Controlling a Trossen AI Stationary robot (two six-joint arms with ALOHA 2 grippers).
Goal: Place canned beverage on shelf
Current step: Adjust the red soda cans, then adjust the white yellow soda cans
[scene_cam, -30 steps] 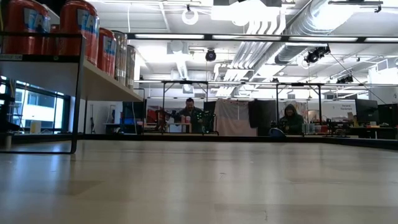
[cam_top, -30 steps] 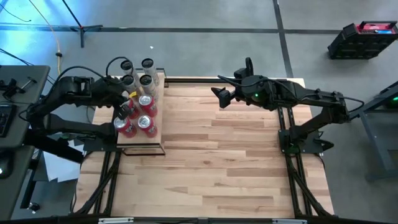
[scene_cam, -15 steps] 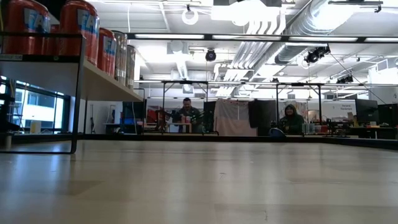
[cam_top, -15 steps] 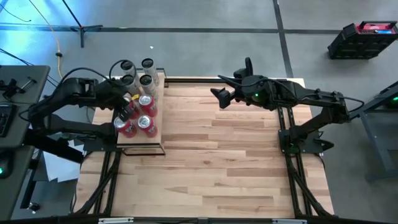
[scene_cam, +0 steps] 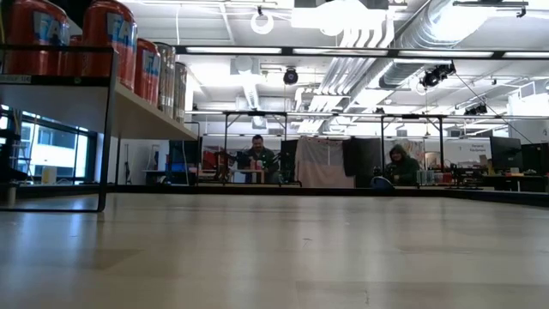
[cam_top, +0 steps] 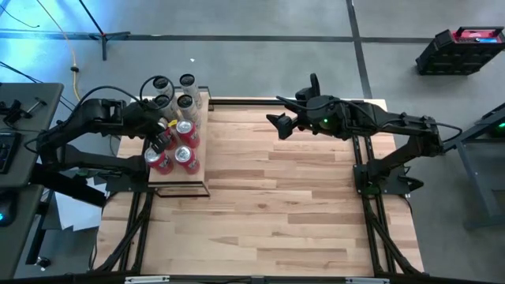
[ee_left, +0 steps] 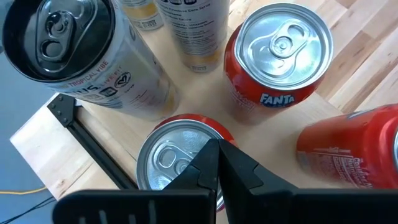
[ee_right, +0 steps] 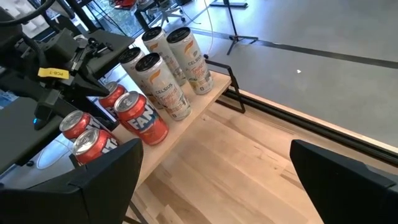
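Table: a large plank-striped pale wooden tabletop [cam_top: 276, 197], mostly bare, with my two dark arms reaching in from its left and right sides.

Shelf: a narrow pale-wood board on a thin black metal frame [cam_top: 201, 170], standing at the table's far-left corner. In the low view it sits raised above the tabletop [scene_cam: 146, 112].

Cans on the shelf: red Fanta soda cans with silver tops [cam_top: 187, 160] crowd the near end. Tall white-and-silver slim cans [cam_top: 186, 102] stand at the far end. All are upright as far as I can see.

My left gripper [cam_top: 162, 136]: fingers closed flat together, holding nothing, hovering over the red cans at the shelf's left edge. In my left wrist view the joined fingertips [ee_left: 217, 171] sit above a red can's silver lid [ee_left: 174, 158], hiding part of it. I cannot tell whether they touch the lid.

My right gripper [cam_top: 278, 125]: fingers spread wide, empty, held in the air over the far middle of the table, well apart from the shelf. My right wrist view looks across at the cans [ee_right: 143, 118].

Hard to make out: my left gripper covers some red cans from above, so their exact count is unclear. The low view cuts the shelf off at the left edge.

Background: two people [scene_cam: 257, 154] sit at distant desks.
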